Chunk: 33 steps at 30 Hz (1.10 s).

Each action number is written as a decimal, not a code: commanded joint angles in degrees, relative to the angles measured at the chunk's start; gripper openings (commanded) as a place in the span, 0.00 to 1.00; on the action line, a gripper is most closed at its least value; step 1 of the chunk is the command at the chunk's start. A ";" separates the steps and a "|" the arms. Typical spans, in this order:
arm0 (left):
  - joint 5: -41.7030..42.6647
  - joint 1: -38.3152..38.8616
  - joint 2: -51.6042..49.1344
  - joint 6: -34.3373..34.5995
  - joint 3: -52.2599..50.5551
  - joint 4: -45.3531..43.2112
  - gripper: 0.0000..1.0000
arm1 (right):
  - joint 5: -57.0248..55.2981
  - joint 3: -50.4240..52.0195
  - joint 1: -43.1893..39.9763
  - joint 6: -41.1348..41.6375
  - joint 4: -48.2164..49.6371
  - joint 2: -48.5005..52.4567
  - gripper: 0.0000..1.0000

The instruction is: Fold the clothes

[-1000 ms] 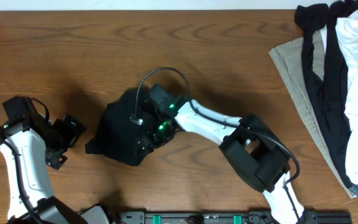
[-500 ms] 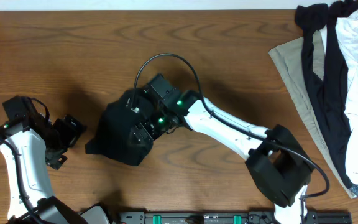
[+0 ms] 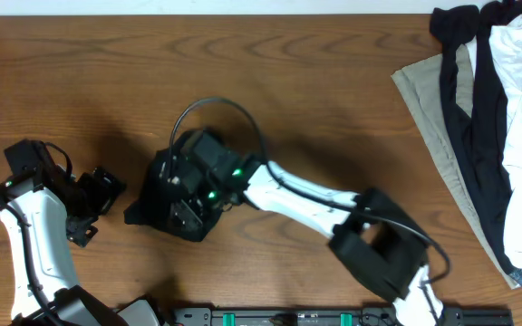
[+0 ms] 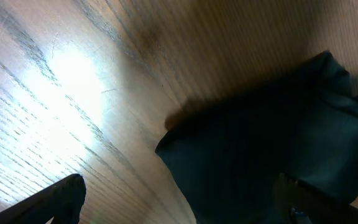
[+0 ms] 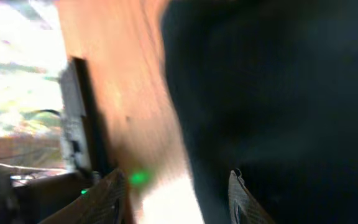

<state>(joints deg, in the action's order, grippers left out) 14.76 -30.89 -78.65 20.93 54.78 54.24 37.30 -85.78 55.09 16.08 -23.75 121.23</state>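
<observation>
A black garment (image 3: 149, 205) lies bunched in a compact heap on the wooden table, left of centre. My right gripper (image 3: 187, 210) is over its right part, open; in the blurred right wrist view (image 5: 176, 200) one finger is over bare wood and the other over the black cloth (image 5: 278, 93), its edge between them. My left gripper (image 3: 98, 205) is open and empty above the table just left of the garment. In the left wrist view (image 4: 179, 208) the garment's corner (image 4: 266, 143) lies ahead of the fingers.
A pile of other clothes (image 3: 492, 109), khaki, black and white, lies at the table's right edge. The table's front edge with a black rail (image 3: 333, 317) is near the arm bases.
My right arm has swung left across the black garment, and the gripper now sits over its lower middle. The garment looks a little more bunched. The left arm has not moved.
</observation>
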 commanded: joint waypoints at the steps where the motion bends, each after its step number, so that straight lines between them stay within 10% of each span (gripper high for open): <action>1: -0.48 0.13 0.31 -0.57 0.20 0.37 0.98 | -2.12 -0.57 1.18 0.85 -1.66 4.81 0.51; 13: -0.24 0.13 0.31 -0.59 0.20 0.72 0.98 | -21.18 -0.57 -3.52 -1.07 -22.97 8.33 0.46; 33: 14.05 0.15 0.31 -7.21 0.20 -0.52 0.98 | -24.28 -0.61 -8.48 -8.48 -24.90 -5.57 0.52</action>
<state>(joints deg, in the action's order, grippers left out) 24.69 -30.89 -78.65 15.99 54.78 53.63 19.97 -87.15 47.77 9.56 -48.60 120.27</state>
